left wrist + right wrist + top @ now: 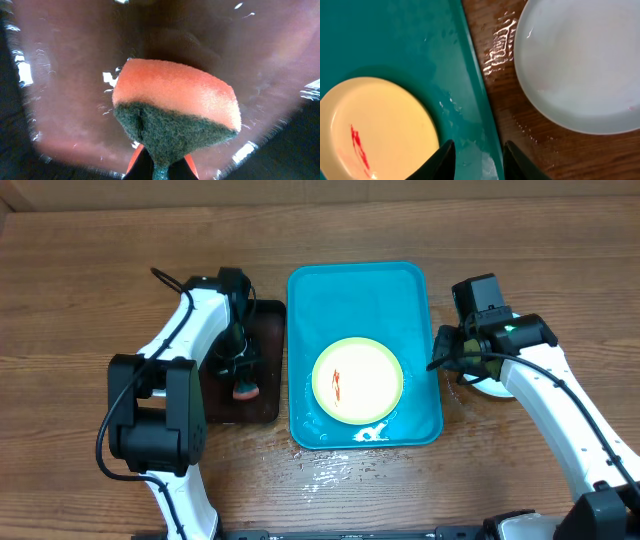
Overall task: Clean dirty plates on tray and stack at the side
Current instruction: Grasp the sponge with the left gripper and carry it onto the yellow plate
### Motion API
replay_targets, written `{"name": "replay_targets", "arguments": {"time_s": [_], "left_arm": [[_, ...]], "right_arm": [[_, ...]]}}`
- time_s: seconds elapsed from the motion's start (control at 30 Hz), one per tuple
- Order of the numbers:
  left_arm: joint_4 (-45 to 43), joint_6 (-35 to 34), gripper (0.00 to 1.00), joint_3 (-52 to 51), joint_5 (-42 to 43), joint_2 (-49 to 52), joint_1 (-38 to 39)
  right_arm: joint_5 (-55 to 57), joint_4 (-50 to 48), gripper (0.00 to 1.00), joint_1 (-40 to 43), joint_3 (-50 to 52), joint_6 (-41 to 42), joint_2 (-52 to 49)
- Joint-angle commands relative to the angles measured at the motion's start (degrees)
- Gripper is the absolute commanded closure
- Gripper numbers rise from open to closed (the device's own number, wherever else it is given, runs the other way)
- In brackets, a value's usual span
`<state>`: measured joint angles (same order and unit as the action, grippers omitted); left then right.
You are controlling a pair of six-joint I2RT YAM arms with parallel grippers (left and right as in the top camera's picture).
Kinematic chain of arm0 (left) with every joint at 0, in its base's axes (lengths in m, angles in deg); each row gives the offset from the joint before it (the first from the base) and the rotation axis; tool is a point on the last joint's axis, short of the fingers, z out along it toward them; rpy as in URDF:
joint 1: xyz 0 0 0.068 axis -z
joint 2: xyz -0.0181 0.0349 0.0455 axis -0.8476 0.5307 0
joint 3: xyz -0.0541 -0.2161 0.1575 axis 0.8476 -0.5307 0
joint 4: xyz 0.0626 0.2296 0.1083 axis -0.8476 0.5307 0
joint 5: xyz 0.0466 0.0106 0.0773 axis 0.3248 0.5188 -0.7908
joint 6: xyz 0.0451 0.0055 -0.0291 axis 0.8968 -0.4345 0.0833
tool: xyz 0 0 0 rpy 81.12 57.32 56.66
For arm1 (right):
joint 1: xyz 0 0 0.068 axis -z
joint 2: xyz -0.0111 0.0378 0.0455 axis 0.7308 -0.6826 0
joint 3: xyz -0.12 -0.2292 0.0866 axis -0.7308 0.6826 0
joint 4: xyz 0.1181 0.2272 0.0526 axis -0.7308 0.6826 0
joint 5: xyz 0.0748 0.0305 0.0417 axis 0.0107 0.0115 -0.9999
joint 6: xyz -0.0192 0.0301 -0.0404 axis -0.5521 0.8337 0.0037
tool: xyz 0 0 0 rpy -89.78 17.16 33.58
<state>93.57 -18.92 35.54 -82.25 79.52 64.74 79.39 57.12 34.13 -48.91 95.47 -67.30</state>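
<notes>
A pale yellow-green rimmed dirty plate (358, 378) with a red smear lies in the near half of the turquoise tray (350, 300). In the right wrist view that plate (380, 125) sits left of my right gripper (480, 162). This gripper (443, 360) is open and hovers over the tray's (395, 35) right rim with nothing held. A light blue plate (580, 65) rests on the wood to the right of the tray, partly under my right arm (490, 387). My left gripper (162, 170) is shut on an orange sponge (175, 95) with a green scouring face, just above the dark tray (268, 330).
The narrow dark tray (60, 75) lies left of the turquoise one and looks wet. Water is pooled on the table (325, 465) in front of the turquoise tray and beside its right rim (500, 42).
</notes>
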Motion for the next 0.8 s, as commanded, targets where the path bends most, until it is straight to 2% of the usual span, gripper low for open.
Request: {"name": "replay_targets", "arguments": {"time_s": [0.0,0.13,0.27,0.47,0.63,0.73,0.77], "left_arm": [[2.75,1.03,0.96,7.98,-0.17,-4.72,0.37],[5.86,2.34,0.96,12.55,-0.59,-8.09,0.37],[9.55,4.22,0.96,16.85,-0.5,-10.51,0.39],[10.95,4.61,0.96,18.01,0.11,-12.46,1.68],[10.21,4.57,0.96,18.01,1.18,-12.46,6.4],[8.41,4.24,0.96,17.99,2.08,-12.39,9.66],[7.54,4.11,0.96,17.94,2.73,-12.39,10.67]], "right_arm": [[-7.04,-2.67,0.65,-0.02,2.4,-5.92,-1.99],[-10.47,-6.64,0.63,-0.96,6.49,-7.65,-3.78],[-14.53,-15.8,0.63,-2.64,12.28,-11.69,-4.28],[-10.49,-23.3,0.64,-6.1,16.65,-11.8,-5.2],[-8.85,-25.7,0.74,-7.06,16.63,-11.82,-9.7],[-7.76,-25.97,0.89,-7.04,16.5,-11.78,-12.09],[-7.78,-26.23,0.9,-7.04,16.48,-11.78,-12.61]]}}
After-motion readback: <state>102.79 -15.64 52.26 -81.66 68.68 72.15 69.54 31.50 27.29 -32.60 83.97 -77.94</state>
